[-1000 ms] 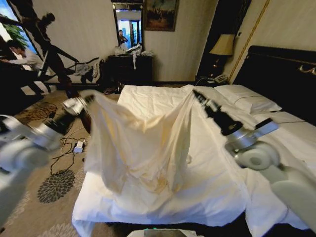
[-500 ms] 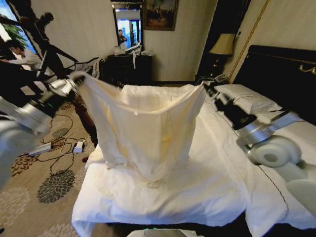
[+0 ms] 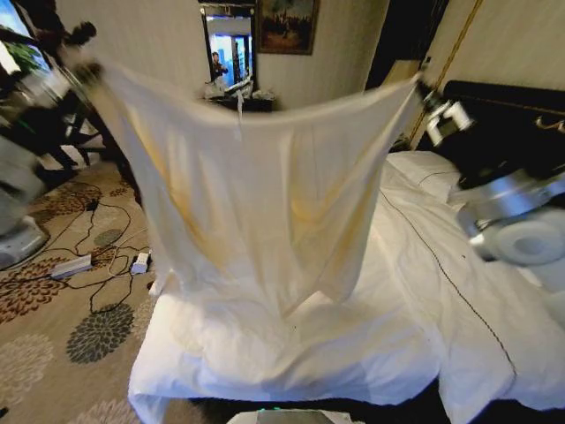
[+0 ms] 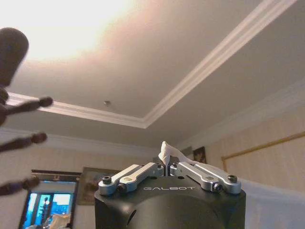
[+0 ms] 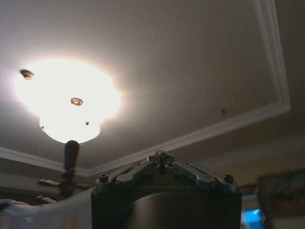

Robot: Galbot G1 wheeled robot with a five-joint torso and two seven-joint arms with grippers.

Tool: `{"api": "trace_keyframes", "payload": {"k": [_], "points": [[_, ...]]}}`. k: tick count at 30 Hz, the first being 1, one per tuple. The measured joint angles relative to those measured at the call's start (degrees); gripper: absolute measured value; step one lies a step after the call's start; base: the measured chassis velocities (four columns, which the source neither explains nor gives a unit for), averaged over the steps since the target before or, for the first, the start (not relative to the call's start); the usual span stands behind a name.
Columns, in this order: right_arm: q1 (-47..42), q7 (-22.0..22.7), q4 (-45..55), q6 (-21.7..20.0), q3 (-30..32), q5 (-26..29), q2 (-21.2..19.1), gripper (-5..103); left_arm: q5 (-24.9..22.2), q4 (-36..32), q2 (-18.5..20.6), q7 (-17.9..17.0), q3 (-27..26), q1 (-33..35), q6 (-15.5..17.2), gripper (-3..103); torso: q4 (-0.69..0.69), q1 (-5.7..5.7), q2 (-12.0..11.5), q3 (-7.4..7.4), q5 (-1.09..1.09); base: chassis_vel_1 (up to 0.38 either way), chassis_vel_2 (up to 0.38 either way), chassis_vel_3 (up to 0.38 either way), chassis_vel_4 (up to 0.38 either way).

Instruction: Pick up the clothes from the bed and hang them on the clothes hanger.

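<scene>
The clothes (image 3: 265, 194), a cream, pale-yellow garment, hang spread wide like a sheet over the foot of the bed (image 3: 318, 353). The lower edge reaches down to the white duvet. My left gripper (image 3: 88, 69) holds the upper left corner high up. My right gripper (image 3: 422, 88) holds the upper right corner at about the same height. In the left wrist view the left gripper (image 4: 167, 162) is shut, with a white tuft of the clothes (image 4: 167, 151) pinched in it. The right gripper (image 5: 161, 158) is also shut, and a fold of the clothes (image 5: 28, 214) trails beside it. The clothes hanger is the dark wooden stand behind my left gripper.
A tall dark turned-wood stand (image 3: 75, 40) rises behind my left gripper; its pegs (image 4: 21, 107) are close by. Cables and power adapters (image 3: 88, 263) lie on the patterned carpet left of the bed. White pillows (image 3: 433, 168) and the dark headboard (image 3: 521, 115) are at the right.
Both grippers have risen and moved apart. The clothes have gone from sagging in a heap on the duvet to hanging stretched and nearly flat.
</scene>
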Motion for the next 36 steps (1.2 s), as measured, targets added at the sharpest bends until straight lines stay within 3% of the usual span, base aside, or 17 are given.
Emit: {"api": "trace_keyframes", "payload": {"k": [4,8,9,11,13,16,17,19,23,28,31,34,36], "points": [[7.48,3.12,-1.34,-3.45,-0.85,-0.29,-2.04,0,-2.91,1.00,2.56,-0.58,-0.45,-2.85,1.04,0,0.11,0.00,0.00,0.00,0.06,0.000,0.000,0.000,0.000],[6.73,6.82,0.65,-5.96,0.26,-1.68,-2.97,0,-1.59,-1.55,1.08,-1.54,-1.15,-0.05,1.65,0,0.07,-0.03,0.02,-0.02,0.03,0.000,0.000,0.000,0.000],[4.81,8.46,1.97,-6.72,0.02,-3.20,-2.66,0,0.58,-3.41,-0.53,-2.07,-1.52,2.85,1.73,0,0.00,-0.04,0.03,-0.03,0.00,0.000,0.000,0.000,0.000],[-1.75,12.22,4.73,-8.53,-2.04,-7.46,-0.48,0,6.10,-7.35,-4.25,-3.47,-1.94,10.54,1.77,0,0.01,-0.02,0.01,0.00,0.05,0.000,0.000,0.000,0.000],[-3.72,13.16,5.34,-9.19,-2.71,-8.53,0.19,0,7.90,-8.54,-5.34,-3.89,-1.91,13.11,1.86,0,0.03,0.00,0.00,0.01,0.07,0.000,0.000,0.000,0.000],[-13.22,15.74,7.90,-12.93,-5.35,-14.04,2.67,0,18.94,-14.20,-11.51,-7.86,-0.11,25.55,3.82,0,0.07,0.02,-0.02,0.02,0.03,0.000,0.000,0.000,0.000],[-13.22,15.74,7.90,-12.93,-5.35,-14.04,2.67,0,18.94,-14.20,-11.51,-7.86,-0.11,25.55,3.82,0,0.07,0.02,-0.02,0.02,0.03,0.000,0.000,0.000,0.000],[-17.48,16.06,8.47,-14.48,-4.95,-17.01,2.82,0,23.25,-15.21,-13.96,-9.74,-0.05,29.60,4.68,0,0.06,-0.01,-0.01,0.00,0.04,0.000,0.000,0.000,0.000],[-21.51,20.18,9.17,-17.72,-3.39,-18.68,2.79,0,27.03,-14.41,-15.77,-10.87,-1.34,33.83,5.09,0,0.04,-0.03,0.00,-0.02,0.05,0.000,0.000,0.000,0.000],[-21.37,30.16,11.42,-22.44,-1.89,-17.02,3.12,0,29.72,-11.08,-17.85,-15.68,-2.87,33.42,6.04,0,0.04,-0.01,0.00,-0.01,0.05,0.000,0.000,0.000,0.000],[-21.34,30.69,13.56,-22.51,-1.57,-14.45,3.01,0,30.06,-11.17,-18.90,-17.73,-3.21,34.94,6.39,0,0.02,-0.01,0.00,-0.01,0.04,0.000,0.000,0.000,0.000],[-21.68,28.53,16.21,-21.11,-2.02,-11.78,2.76,0,29.54,-12.85,-19.67,-18.38,-3.55,37.90,7.35,0,0.08,-0.01,0.00,0.00,0.00,0.000,0.000,0.000,0.000],[-21.72,25.07,17.64,-19.79,-2.49,-10.79,2.72,0,27.43,-14.97,-19.91,-18.54,-4.05,39.85,9.05,11,0.08,-0.01,0.00,-0.01,0.02,0.000,0.000,0.000,0.000]]}}
